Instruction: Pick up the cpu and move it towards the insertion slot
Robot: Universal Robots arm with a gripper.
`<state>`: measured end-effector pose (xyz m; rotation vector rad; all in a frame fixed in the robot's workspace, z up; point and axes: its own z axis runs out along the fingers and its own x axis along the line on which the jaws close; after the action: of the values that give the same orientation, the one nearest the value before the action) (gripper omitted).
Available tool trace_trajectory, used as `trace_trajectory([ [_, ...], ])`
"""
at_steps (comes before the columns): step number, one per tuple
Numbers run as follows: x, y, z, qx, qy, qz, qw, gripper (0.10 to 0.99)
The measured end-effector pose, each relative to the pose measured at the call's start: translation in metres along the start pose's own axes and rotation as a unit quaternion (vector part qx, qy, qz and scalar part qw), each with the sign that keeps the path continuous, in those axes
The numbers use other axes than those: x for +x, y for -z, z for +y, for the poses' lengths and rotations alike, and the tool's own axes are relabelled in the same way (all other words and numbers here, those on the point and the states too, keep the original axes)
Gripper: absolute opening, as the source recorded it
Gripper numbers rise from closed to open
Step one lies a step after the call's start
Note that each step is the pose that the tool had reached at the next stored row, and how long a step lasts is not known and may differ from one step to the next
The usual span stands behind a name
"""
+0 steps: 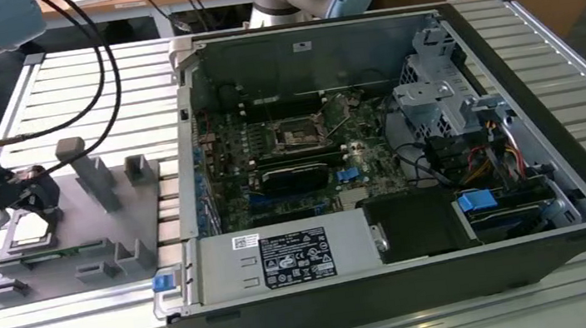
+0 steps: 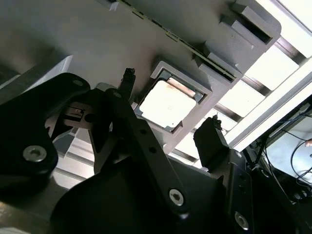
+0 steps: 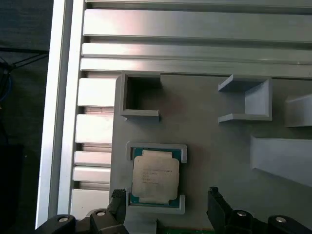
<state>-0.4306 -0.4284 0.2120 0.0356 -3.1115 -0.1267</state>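
At the exterior view's far left, one cpu (image 1: 31, 235) is lying in the grey block (image 1: 78, 237), partly hidden under the gripper (image 1: 38, 195). Its two fingers (image 3: 119, 202) are standing apart, gripping nothing. One insertion slot (image 1: 299, 135) is sitting well apart, mid-frame.

Cpu (image 3: 156, 176) seated in a shallow pocket; low grey corner rims (image 3: 157, 148) noted close around it, top face uncovered. Gripper (image 3: 165, 194) spread, one finger to each side, gaps seen. In the exterior view, tall fixture posts (image 1: 97, 184) found at 2 o'clock from the gripper, case wall (image 1: 186, 135) at 3. Insertion slot (image 1: 299, 136) open from above; drive cage (image 1: 437, 104) at its 3 o'clock, black card (image 1: 295, 177) at 6
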Motion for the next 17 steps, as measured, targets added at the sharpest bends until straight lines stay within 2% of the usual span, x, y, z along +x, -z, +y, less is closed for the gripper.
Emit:
trace_trajectory([
  [1,0.0,-0.0006,-0.0002,-0.0003,0.0,0.0001,1.0,0.761],
  [2,-0.0001,-0.0039,-0.0022,-0.0078,0.0,0.0015,1.0,0.761],
  [17,0.0001,0.0022,-0.0017,-0.0077,0.0,0.0016,1.0,0.761],
])
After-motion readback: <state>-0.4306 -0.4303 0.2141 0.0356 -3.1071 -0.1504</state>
